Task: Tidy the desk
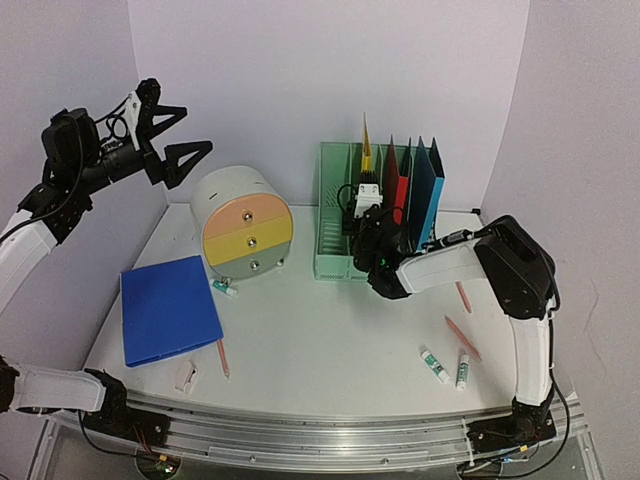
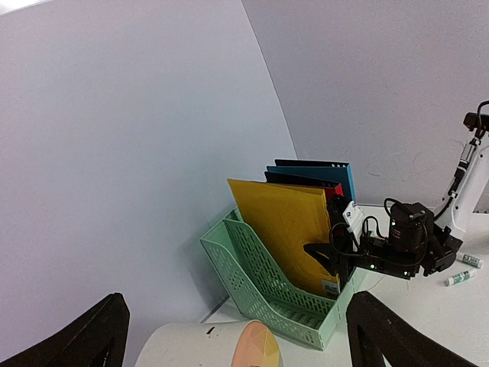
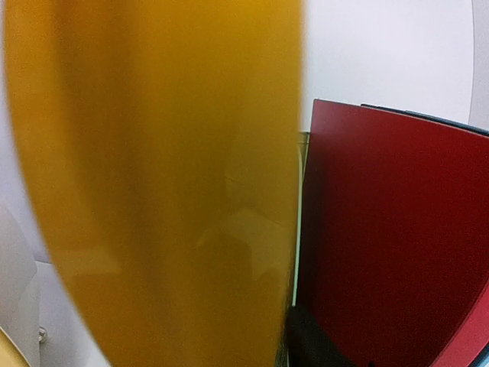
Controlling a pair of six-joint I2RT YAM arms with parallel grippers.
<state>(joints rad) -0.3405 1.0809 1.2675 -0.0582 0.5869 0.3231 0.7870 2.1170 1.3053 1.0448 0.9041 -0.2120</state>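
Observation:
The white desk [image 1: 330, 340] holds a green file rack [image 1: 335, 215] at the back. A yellow folder [image 1: 367, 150] stands in it beside a red folder [image 1: 398, 190] and blue folders [image 1: 428, 190]. My right gripper [image 1: 366, 185] reaches into the rack and is opening at the yellow folder's lower edge, as the left wrist view [image 2: 325, 260] shows. In the right wrist view the yellow folder [image 3: 153, 191] fills the left, the red folder [image 3: 390, 229] the right, and one finger [image 3: 328, 344] shows below. My left gripper [image 1: 198, 130] is open, empty and raised high at the back left.
A round white drawer unit [image 1: 245, 228] stands left of the rack. A blue binder [image 1: 168, 308] lies front left. Glue sticks [image 1: 434, 365] [image 1: 225, 287], pink pencils [image 1: 462, 338] [image 1: 223, 357] and a small white item [image 1: 186, 375] lie scattered on the desk.

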